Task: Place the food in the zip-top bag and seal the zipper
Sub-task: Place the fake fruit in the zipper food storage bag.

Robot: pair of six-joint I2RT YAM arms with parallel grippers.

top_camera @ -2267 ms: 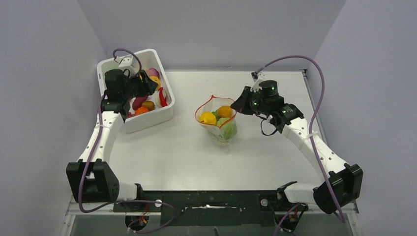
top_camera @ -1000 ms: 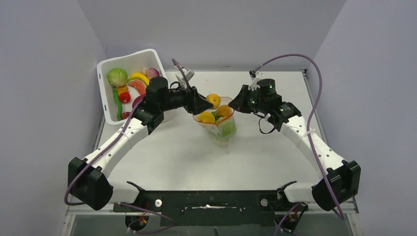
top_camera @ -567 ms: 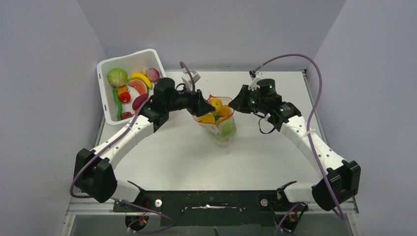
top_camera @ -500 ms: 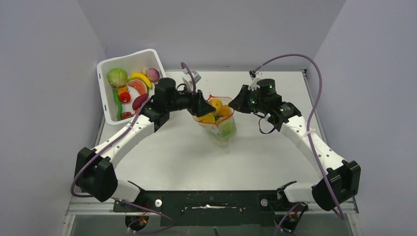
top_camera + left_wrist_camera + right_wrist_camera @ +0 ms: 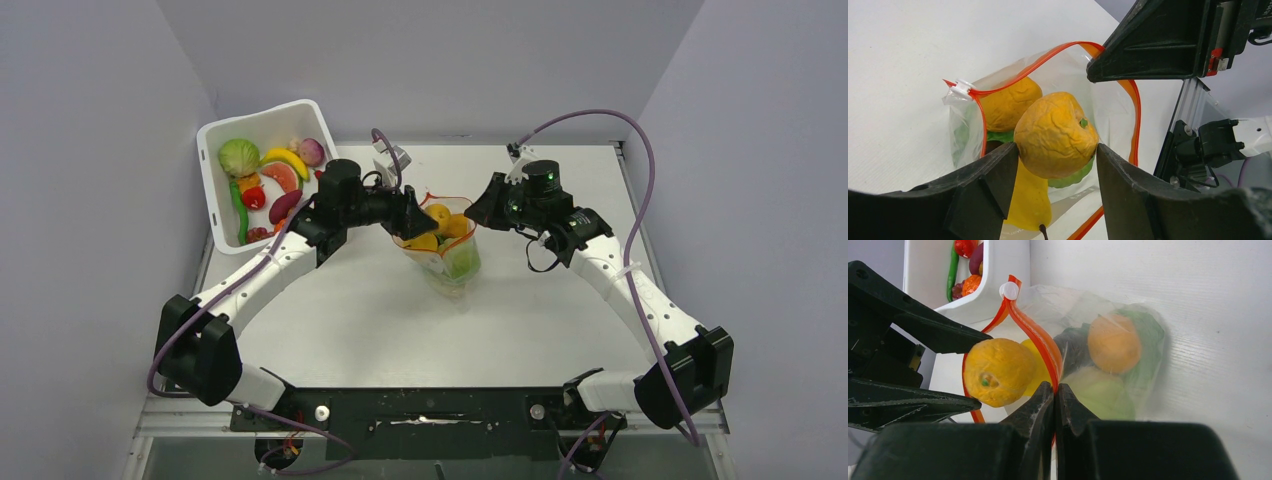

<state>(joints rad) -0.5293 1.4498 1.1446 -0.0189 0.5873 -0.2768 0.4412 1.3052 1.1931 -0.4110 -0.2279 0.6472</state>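
Left wrist: zip-top bag [image 5: 1068,70] stands mid-desk [image 5: 898,75], mouth gaping, zipper [image 5: 1134,115] looped wide. One orange fruit [image 5: 1055,135] sits at the mouth, between the opening left claw [image 5: 1055,160] fingers. Inside the bag are a second orange fruit [image 5: 1010,102], one yellow piece [image 5: 1030,200] and lettuce [image 5: 1070,177]. Right claw [image 5: 1054,390] is pinched tight on the zipper's right side. Top view: both arms reach inward to the bag. Tub [image 5: 265,125] with more food [image 5: 262,180] sits far left, with bare desk on the bag's near side.
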